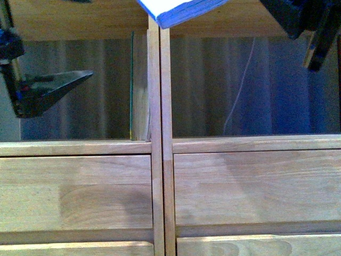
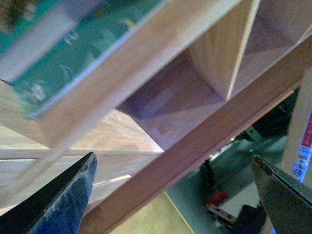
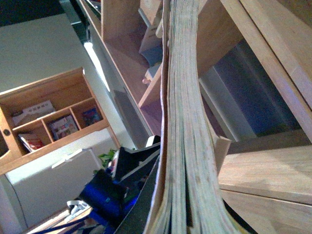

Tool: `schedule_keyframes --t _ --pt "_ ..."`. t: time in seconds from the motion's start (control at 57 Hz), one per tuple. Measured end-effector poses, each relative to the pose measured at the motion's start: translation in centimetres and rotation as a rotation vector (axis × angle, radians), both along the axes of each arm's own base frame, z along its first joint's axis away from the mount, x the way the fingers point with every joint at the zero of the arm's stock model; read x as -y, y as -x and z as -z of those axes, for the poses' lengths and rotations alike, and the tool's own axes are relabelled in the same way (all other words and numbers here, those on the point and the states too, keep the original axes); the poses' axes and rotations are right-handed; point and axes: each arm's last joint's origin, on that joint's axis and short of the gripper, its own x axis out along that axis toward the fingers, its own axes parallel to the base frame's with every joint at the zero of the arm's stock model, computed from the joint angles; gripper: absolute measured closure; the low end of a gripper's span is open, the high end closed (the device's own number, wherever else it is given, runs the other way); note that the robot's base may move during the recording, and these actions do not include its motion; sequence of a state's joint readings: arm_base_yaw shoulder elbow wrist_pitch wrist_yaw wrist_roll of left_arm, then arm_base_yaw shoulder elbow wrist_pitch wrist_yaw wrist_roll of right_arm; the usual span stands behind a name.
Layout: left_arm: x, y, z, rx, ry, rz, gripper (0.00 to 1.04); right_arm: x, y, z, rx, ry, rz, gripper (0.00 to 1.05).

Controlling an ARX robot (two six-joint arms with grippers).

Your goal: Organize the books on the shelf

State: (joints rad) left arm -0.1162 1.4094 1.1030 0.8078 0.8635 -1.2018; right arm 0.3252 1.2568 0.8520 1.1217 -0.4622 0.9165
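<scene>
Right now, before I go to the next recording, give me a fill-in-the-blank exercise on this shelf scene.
1. The left jaws stand ____, with nothing between them.
2. The ____ jaws clamp a book, its page edges showing.
3. In the front view, the green-edged book stands upright in the ____ compartment, beside the divider.
Missing words: open; right; left.

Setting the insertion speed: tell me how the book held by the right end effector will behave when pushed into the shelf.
The book will probably flex rather than stay stiff: its page edges bow along their length. The pages splay apart at one end, so loose leaves may catch on the shelf divider. Slow pushing seems safer.
</scene>
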Motion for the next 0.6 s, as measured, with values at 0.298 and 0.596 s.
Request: schedule_keyframes --t 0.298,0.596 --pt "1.9 1.8 0.1 0.045 0.001 0.06 0.07 -0.4 -0.3 -1.0 0.019 -0.014 -0.011 0.97" --pt "2.6 1.4 -0.4 0.095 -0.046 0.049 0.07 -2.5 0.4 -0.7 0.006 0.009 -0.089 0.97"
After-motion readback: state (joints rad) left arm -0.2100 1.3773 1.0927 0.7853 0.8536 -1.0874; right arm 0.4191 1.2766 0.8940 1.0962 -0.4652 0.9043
